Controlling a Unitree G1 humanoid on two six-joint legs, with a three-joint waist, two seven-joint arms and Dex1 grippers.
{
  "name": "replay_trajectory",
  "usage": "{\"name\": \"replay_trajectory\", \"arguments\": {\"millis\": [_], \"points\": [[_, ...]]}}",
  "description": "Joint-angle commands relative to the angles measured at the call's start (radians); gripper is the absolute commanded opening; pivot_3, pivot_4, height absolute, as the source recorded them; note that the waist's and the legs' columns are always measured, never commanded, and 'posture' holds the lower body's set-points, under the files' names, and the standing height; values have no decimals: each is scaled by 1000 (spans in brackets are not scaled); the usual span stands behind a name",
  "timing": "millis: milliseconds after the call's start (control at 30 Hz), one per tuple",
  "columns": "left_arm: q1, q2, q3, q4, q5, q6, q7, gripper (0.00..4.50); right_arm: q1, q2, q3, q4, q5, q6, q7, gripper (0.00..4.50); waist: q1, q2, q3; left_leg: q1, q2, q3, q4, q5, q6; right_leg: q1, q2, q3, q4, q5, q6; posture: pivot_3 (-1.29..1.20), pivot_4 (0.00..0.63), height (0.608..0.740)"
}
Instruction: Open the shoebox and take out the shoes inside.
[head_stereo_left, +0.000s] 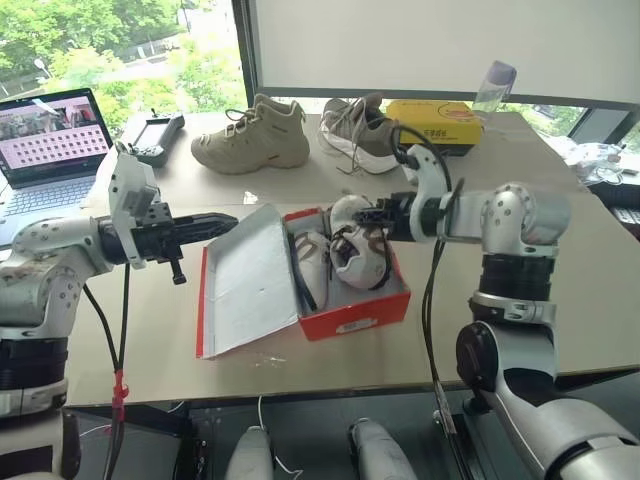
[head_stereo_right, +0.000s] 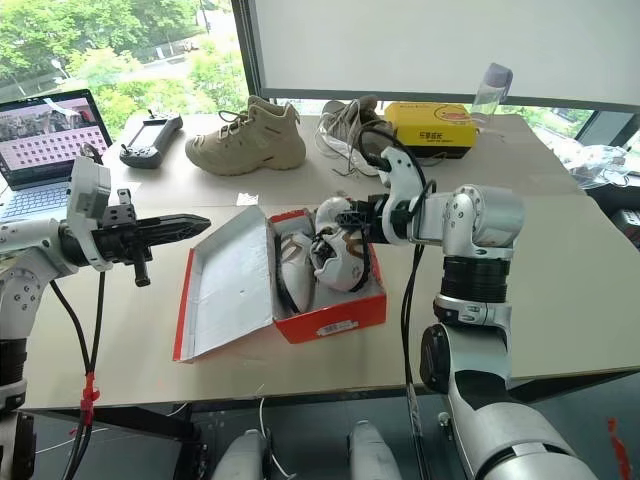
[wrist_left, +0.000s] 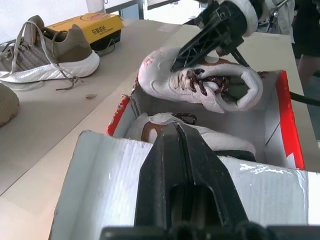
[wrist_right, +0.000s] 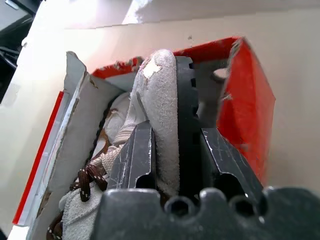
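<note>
The red shoebox (head_stereo_left: 355, 318) stands open in the middle of the table. Its lid (head_stereo_left: 250, 280) is swung out to the left with the grey-white inside facing up. My right gripper (head_stereo_left: 365, 213) is shut on one white shoe (head_stereo_right: 335, 252) with brown laces, pinching its sole and upper (wrist_right: 162, 100), and holds it tilted just above the box. The other shoe (head_stereo_left: 308, 262) lies inside, next to the lid hinge. My left gripper (head_stereo_left: 228, 221) is shut, pointing level at the lid's upper edge, its fingers (wrist_left: 177, 150) lying over that edge.
At the back of the table stand a tan boot (head_stereo_left: 250, 135), a grey sneaker (head_stereo_left: 360, 130) and a yellow box (head_stereo_left: 435, 122), with a bottle (head_stereo_left: 495, 85) behind it. A laptop (head_stereo_left: 50, 140) and a controller (head_stereo_left: 152, 135) sit at the far left.
</note>
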Motion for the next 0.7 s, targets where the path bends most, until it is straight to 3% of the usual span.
{"name": "replay_trajectory", "arguments": {"millis": [33,233,467,700], "points": [[-27,0,0,-3,4,-15,-6,0,-57,22,-165,47,94,49,28,1122,-2,0,0,0,0,0,0,0,0,0,0,0,0,0,0,0,150,712],[-32,-2,-9,5,9,-21,-10,0,-115,9,-338,183,201,64,33,1122,1,0,0,0,0,0,0,0,0,0,0,0,0,0,0,0,150,712],[-33,-1,-10,5,14,-20,-13,0,-141,-54,-356,234,233,64,19,1122,1,1,0,0,0,0,0,0,0,0,0,0,0,0,0,0,150,712],[-17,2,-2,4,21,-20,-13,0,-123,-253,-308,364,182,-90,31,1122,4,1,1,0,0,0,0,0,0,0,0,0,-1,0,0,0,150,712]]}}
